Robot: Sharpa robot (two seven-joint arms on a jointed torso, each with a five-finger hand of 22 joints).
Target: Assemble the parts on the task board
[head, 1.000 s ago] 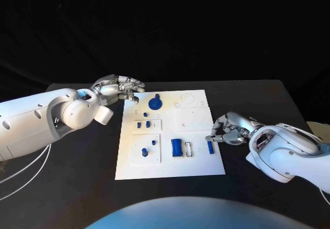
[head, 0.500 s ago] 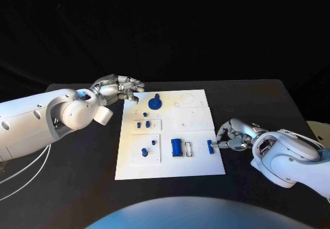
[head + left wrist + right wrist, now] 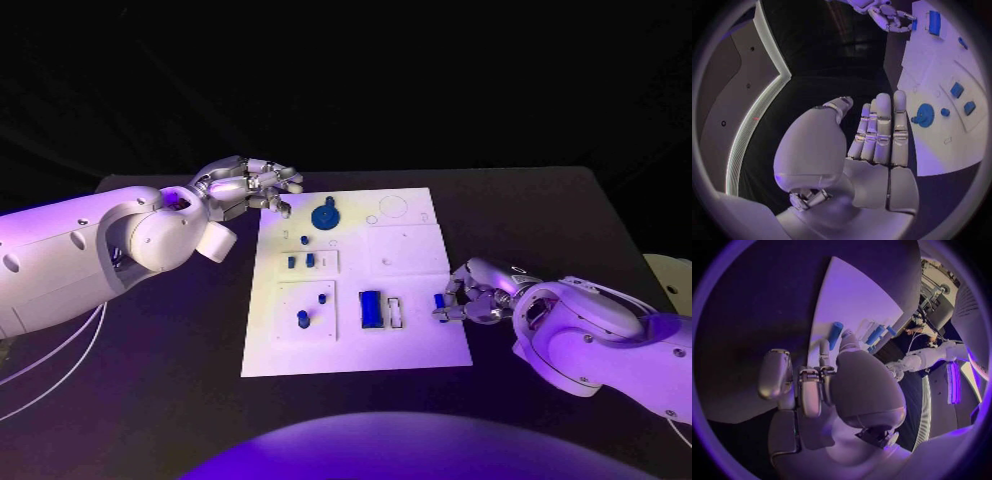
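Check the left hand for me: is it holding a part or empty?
Empty. The left hand shows a bare palm with fingers straight, hovering off the task board edge.

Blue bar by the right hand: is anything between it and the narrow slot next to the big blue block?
Nothing visible. The right hand reaches for the blue bar on bare board, and the slot lies just beside it with no part between.

Matt white task board (image 3: 411, 345), glossy blue plastic parts (image 3: 371, 308), matt black table (image 3: 548, 210).
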